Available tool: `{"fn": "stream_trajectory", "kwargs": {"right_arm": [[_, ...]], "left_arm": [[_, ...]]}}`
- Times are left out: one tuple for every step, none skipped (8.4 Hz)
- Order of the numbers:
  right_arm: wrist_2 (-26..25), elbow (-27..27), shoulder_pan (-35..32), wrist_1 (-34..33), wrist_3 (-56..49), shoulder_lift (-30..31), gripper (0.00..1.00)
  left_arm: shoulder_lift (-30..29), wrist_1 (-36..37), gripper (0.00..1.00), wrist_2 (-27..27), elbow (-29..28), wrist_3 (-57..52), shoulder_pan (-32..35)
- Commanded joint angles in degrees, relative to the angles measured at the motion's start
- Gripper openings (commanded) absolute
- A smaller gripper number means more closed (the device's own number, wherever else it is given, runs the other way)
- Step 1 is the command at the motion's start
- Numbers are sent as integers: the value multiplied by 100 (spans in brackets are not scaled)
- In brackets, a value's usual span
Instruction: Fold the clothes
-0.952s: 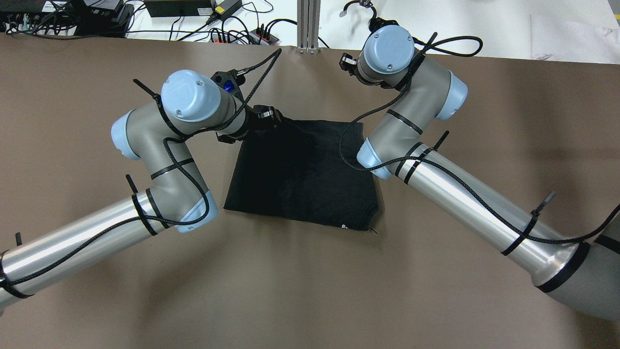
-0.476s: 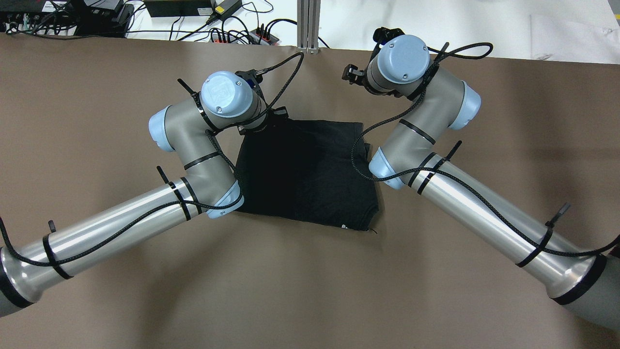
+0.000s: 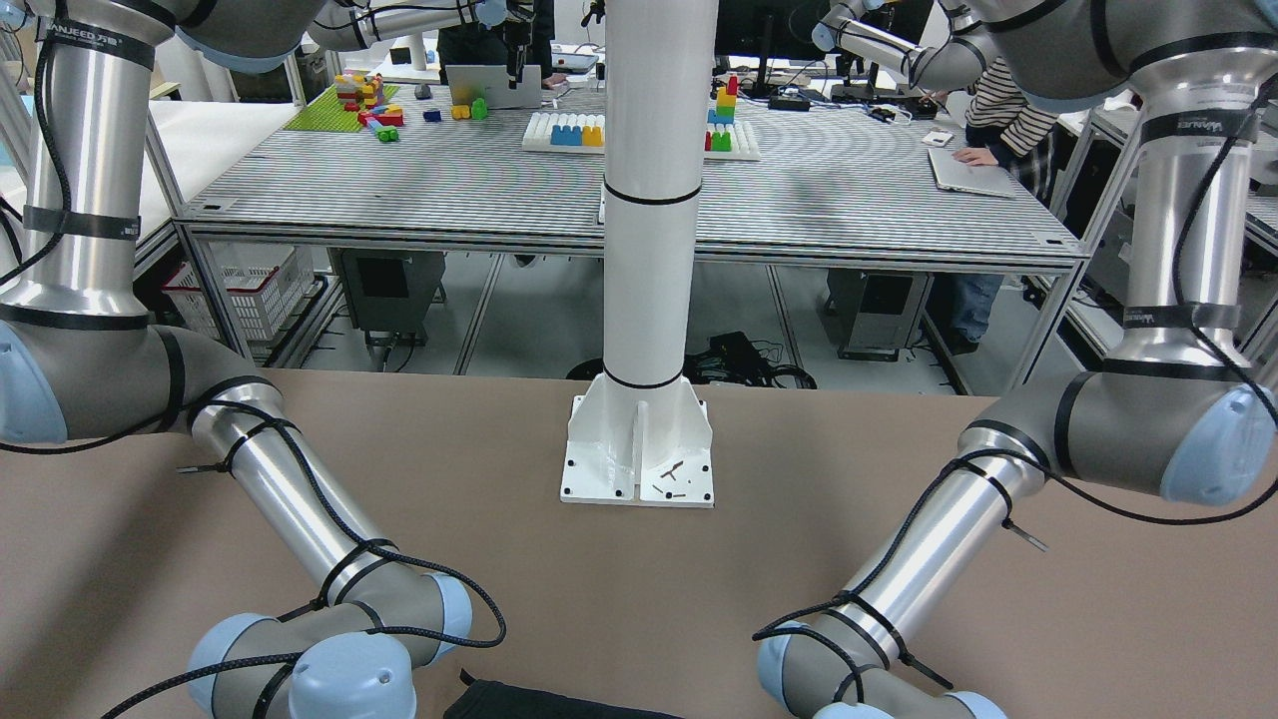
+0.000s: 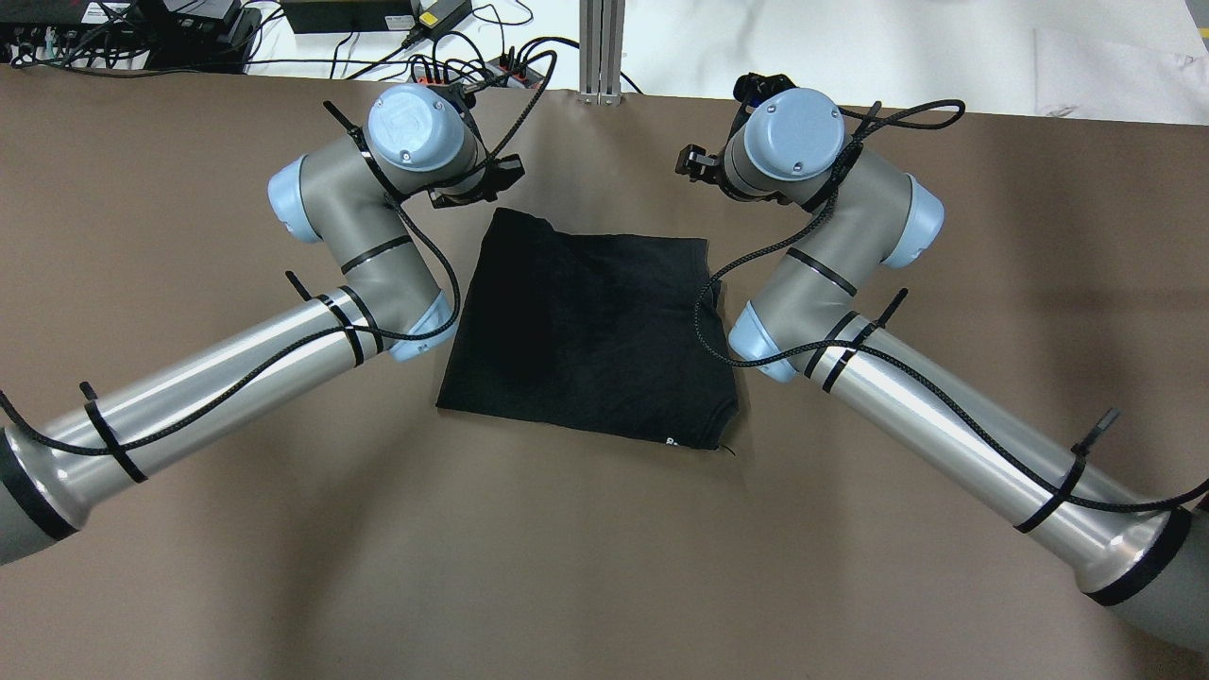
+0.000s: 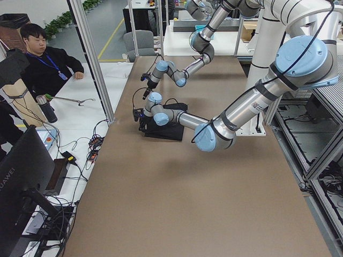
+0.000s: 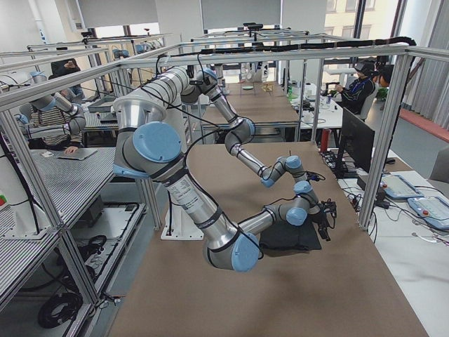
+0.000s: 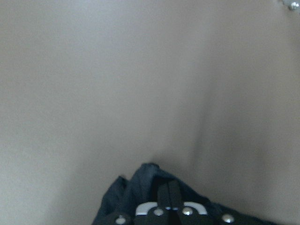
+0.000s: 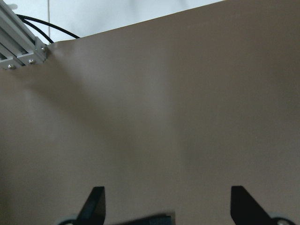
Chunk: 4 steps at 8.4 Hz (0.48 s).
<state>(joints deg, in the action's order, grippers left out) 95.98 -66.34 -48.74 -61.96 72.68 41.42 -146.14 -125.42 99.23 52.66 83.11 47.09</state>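
Black clothes (image 4: 586,331) lie whole overhead; front-facing view catches one edge.

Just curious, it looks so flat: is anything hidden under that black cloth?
The black cloth lies on the brown table, which shows around its edges. Whatever is beneath is covered, so I cannot tell.

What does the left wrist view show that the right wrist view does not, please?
Only the left wrist view: the dark garment lying below the closed left claw. Only the right wrist view: the right claw open over bare surface, plus a metal rail at the table's far edge. Both: the brown table.
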Motion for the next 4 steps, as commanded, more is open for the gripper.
{"fn": "stream_trajectory", "kwargs": {"right_arm": [[0,-11,5,-9,-219,24,94],[8,-89,5,-44,-350,76,94],[26,-333,-30,-122,-916,425,94],[26,-727,-144,-323,-1557,942,94]], "left_arm": [[7,26,24,183,112,-328,510],[85,79,94,394,226,-931,659],[356,253,94,491,463,-1424,835],[733,525,94,536,761,-1925,1115]]}}
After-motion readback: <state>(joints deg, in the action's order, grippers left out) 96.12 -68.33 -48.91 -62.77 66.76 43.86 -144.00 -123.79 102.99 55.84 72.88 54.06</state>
